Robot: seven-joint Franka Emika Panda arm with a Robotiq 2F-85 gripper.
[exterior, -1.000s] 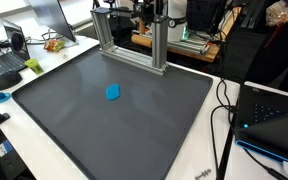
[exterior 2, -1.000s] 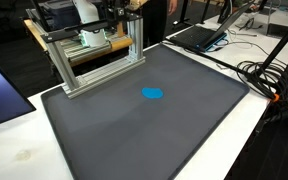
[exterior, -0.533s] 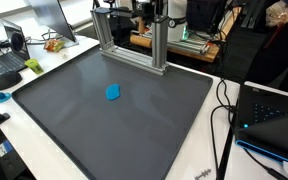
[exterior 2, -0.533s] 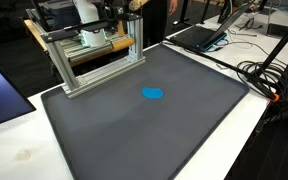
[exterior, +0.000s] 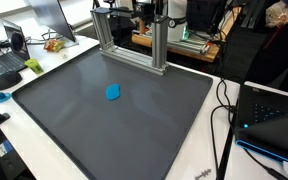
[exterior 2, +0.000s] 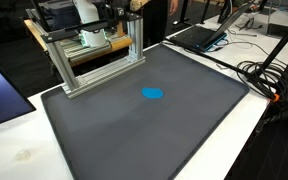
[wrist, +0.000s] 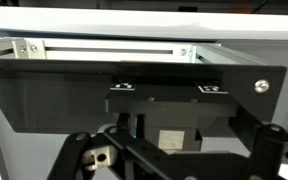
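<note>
In the wrist view my gripper [wrist: 174,162] faces a black plate [wrist: 74,95] with two small marker tags, set inside an aluminium frame [wrist: 104,47]. Its dark finger links [wrist: 89,155] stand far apart at the lower corners, open, with nothing held between them. A small pale square [wrist: 172,139] sits on the dark block straight ahead. In both exterior views the gripper is over the top of the aluminium frame [exterior: 134,40] [exterior 2: 94,55] at the back of the mat and is hard to make out. A small blue object [exterior: 113,92] [exterior 2: 153,94] lies alone on the mat, well away from the gripper.
A large dark grey mat [exterior: 104,135] [exterior 2: 154,140] covers the white table. Laptops [exterior: 4,60] [exterior 2: 199,35] [exterior: 274,112] stand beside it. Black cables [exterior: 224,105] [exterior 2: 269,75] trail along one edge. A small green cup-shaped object and a small blue item [exterior: 1,97] lie off the mat.
</note>
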